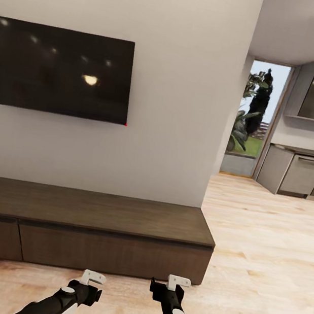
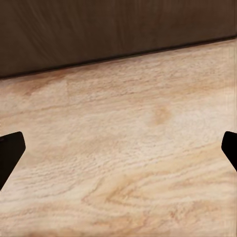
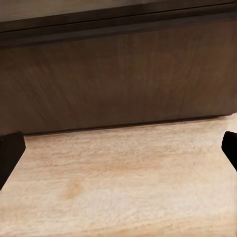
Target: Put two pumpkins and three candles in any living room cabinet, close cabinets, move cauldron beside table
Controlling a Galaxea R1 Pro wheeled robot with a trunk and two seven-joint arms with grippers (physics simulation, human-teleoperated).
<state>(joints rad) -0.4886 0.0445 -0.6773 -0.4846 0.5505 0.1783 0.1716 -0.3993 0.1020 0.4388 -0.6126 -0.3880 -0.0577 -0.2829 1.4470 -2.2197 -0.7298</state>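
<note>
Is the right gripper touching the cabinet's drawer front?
Apart. In the right wrist view, bare floor lies between the fingertips and the cabinet; the right gripper is open.

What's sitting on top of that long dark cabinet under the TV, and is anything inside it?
The cabinet has a bare top in the stretch the head view shows, under the TV. Its drawer fronts look closed, so whatever is inside is hidden.

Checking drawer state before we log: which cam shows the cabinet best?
Head view: the cabinet shows with its top and two shut drawer fronts, below the TV. The right wrist view gives a close front panel and the floor, the left wrist view just a strip of its lower front.
</note>
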